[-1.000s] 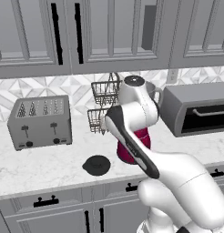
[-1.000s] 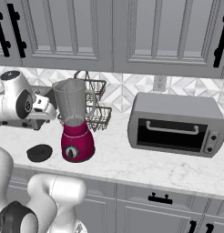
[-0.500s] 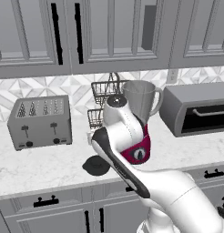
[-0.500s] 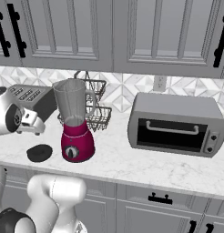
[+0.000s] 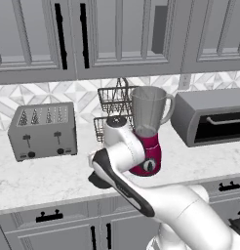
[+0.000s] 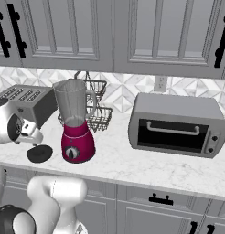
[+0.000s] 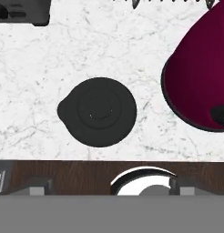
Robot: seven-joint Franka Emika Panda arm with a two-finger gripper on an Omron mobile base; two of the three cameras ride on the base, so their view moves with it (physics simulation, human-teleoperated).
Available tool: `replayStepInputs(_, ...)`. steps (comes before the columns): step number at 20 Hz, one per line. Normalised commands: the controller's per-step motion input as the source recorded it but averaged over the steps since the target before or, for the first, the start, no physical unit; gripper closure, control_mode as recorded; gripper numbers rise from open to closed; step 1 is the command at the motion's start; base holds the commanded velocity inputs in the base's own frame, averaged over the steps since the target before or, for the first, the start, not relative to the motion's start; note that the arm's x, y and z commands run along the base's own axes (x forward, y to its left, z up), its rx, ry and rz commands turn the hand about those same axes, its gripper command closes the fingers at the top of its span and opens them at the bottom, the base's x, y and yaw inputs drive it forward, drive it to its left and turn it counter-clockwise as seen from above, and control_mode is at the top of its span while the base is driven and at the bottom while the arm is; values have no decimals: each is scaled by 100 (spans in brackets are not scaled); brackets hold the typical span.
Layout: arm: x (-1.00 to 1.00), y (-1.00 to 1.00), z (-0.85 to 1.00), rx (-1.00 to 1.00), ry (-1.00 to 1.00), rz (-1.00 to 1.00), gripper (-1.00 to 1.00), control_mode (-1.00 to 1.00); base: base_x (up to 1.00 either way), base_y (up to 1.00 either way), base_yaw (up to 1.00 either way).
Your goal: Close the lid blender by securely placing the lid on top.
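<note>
Black lid (image 6: 40, 153) flat on marble surface (image 6: 132, 164), just left of magenta-based blender (image 6: 76, 122); jar open-topped. Toaster oven (image 6: 177, 124) at right.

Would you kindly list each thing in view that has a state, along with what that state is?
blender: upright on the counter, jar open, no lid on top.
lid: lying flat on the counter beside the blender's base, not held.
pincer: open, above the lid.
toaster oven: door shut.
toaster: slots empty.
upper cabinets: doors shut.
</note>
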Motion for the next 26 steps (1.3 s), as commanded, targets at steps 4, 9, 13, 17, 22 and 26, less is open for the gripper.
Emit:
replayStepInputs(4, 7, 24, -29, 0, 10, 0, -100, -100, 0, 0, 0)
replayStepInputs(9, 27, 11, -20, 0, 6, -1, -100, -100, 0, 0, 0)
replayStepInputs(13, 36, 8, -12, 0, 1, -4, -100, -100, 0, 0, 0)
replayStepInputs(17, 27, 9, -13, 0, 0, -5, -100, -100, 0, 0, 0)
replayStepInputs(22, 17, 3, -22, 0, 0, -6, -100, -100, 0, 0, 0)
replayStepInputs(26, 1, 0, -30, 0, 0, -10, -100, -100, 0, 0, 0)
